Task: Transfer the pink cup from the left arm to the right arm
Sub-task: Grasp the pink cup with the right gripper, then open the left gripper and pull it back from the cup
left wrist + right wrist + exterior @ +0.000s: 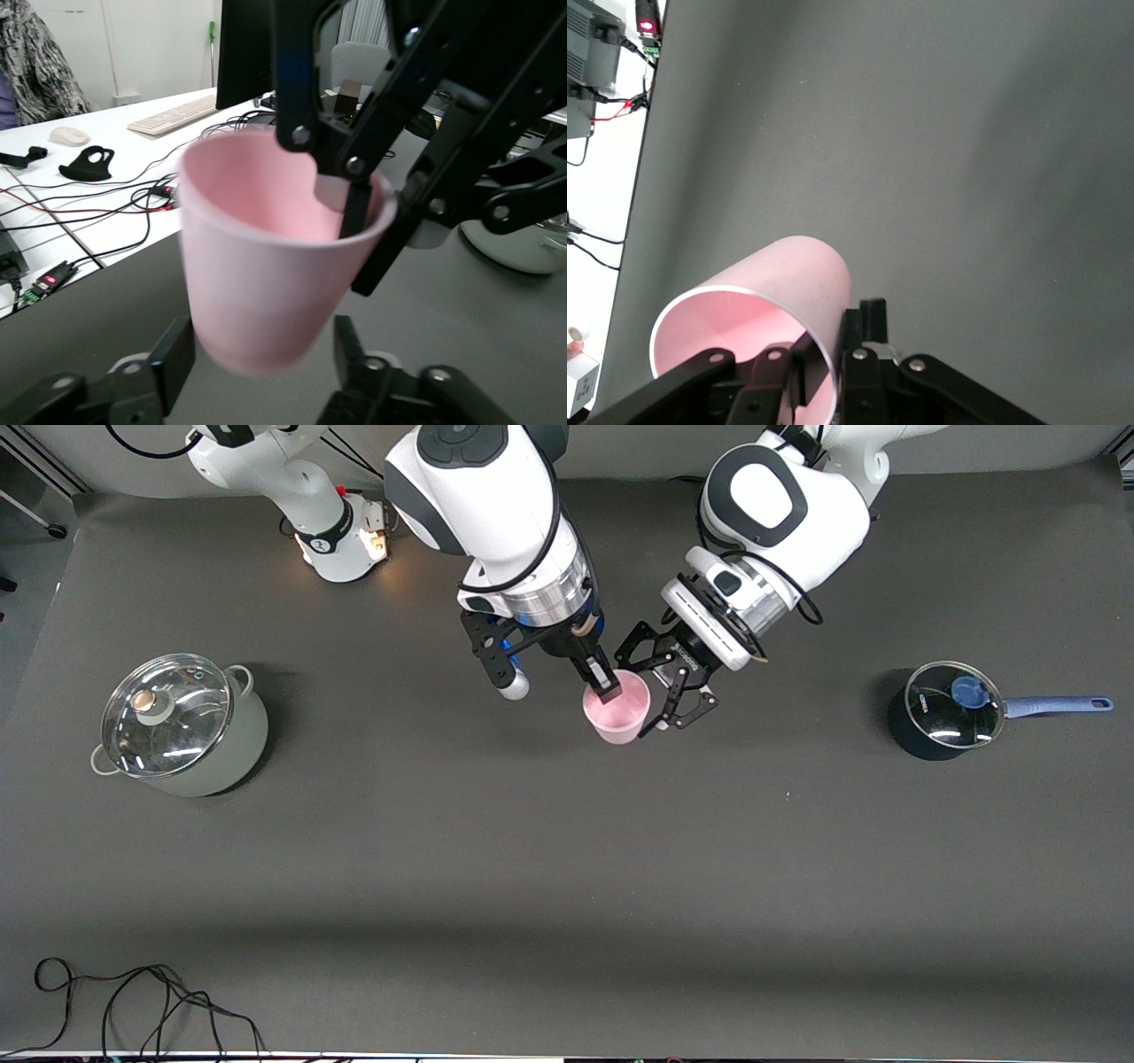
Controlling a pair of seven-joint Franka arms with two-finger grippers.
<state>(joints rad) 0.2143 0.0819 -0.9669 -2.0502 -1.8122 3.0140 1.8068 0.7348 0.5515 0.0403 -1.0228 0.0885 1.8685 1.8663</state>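
The pink cup [617, 708] [266, 257] [788, 283] hangs in the air over the middle of the table, tilted, with its mouth up. My right gripper [607, 684] [831, 354] is shut on the cup's rim, one finger inside the cup and one outside the wall. My left gripper [651, 691] [260, 354] is open around the cup's lower part. Its black pads [168, 354] stand on either side of the base with a gap showing. The right gripper's fingers [354, 204] show at the rim in the left wrist view.
A grey-green pot with a glass lid [182, 726] stands toward the right arm's end of the table. A dark blue saucepan with a lid and long handle [948, 713] stands toward the left arm's end. Loose black cables [133, 1001] lie at the edge nearest the front camera.
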